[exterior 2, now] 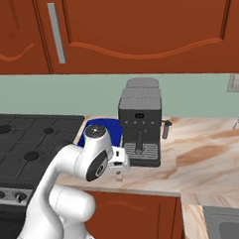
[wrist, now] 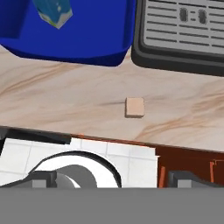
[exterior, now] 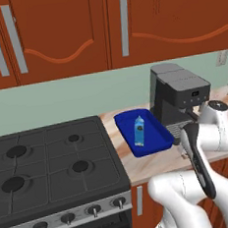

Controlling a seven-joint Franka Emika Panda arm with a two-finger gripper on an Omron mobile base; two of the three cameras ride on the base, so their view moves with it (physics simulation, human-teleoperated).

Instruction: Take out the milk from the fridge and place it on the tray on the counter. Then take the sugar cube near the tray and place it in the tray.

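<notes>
- The two-finger pincer (wrist: 112, 178) of the white arm shows its two dark fingertips (wrist: 43, 178) at the bottom of the hand view, standing far apart, with nothing between them: it is open and holds nothing.
- In the right base view the pincer (exterior 2: 119, 160) hangs just above the front edge of the worktop, on the near side of the tiny pale tan sugar cube (exterior 2: 119, 177).
- In the hand view that sugar cube (wrist: 134, 107) lies flat on the light tan wood-grain worktop (wrist: 65, 105), ahead of the fingertips, slightly toward the right-hand tip and apart from both.
- The cube sits alone on bare wood, near the worktop's front edge, touching neither the tray nor the machine behind it.
- Farther back, up and left of the cube in the hand view, lies the shallow dark blue rectangular tray (wrist: 87, 43) with its raised rim.
- The small bright blue gable-top milk carton (exterior: 139, 131) stands inside the tray (exterior: 125, 129), near its middle in the left base view.
- Beside the tray, beyond the cube, stands a dark grey coffee machine (exterior 2: 140, 123) with a slotted drip grille.
- A black gas stove top (exterior: 46, 162) lies on the tray's other side.
- Red-brown wall cabinets (exterior 2: 136, 26) hang over the far wall.
</notes>
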